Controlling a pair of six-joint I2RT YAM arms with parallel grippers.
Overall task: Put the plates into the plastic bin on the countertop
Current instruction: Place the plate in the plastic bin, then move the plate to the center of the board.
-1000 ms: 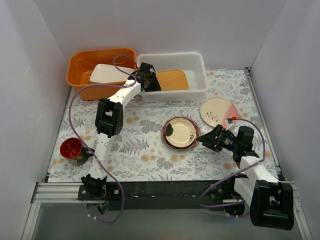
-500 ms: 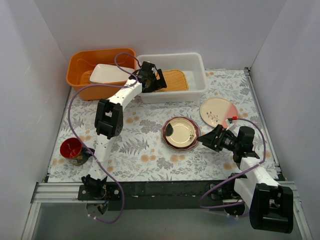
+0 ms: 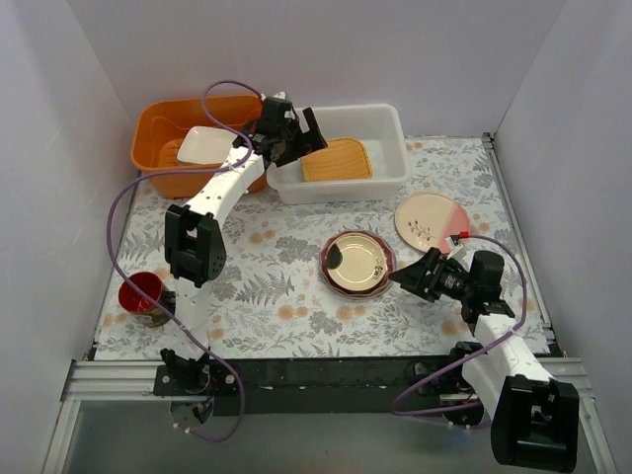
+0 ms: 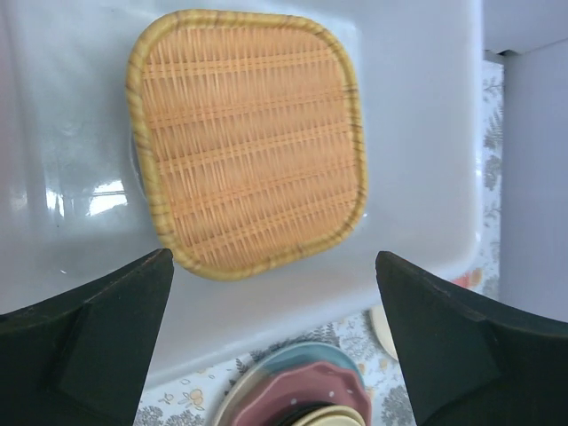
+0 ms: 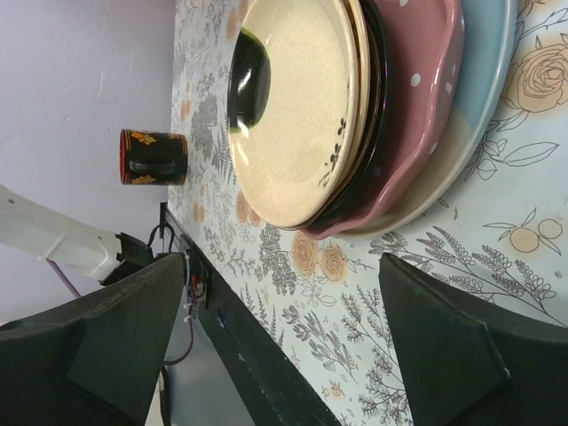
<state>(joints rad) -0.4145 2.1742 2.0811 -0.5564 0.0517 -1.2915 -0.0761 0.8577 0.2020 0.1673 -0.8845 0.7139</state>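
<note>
The orange woven plate lies flat inside the white plastic bin. My left gripper hovers open above the bin's left end, holding nothing. On the countertop stands a stack of plates: cream with a black patch on top, then black, pink dotted and light blue. A cream-and-pink plate lies to its right. My right gripper sits open and empty just right of the stack, low over the countertop.
An orange tub left of the bin holds a white rectangular dish. A red cup stands at the near left. White walls close in three sides, and a black rail runs along the near edge.
My left gripper has opened and let go of the orange plate, which now rests in the bin. The left arm has lifted. The right arm has hardly moved.
</note>
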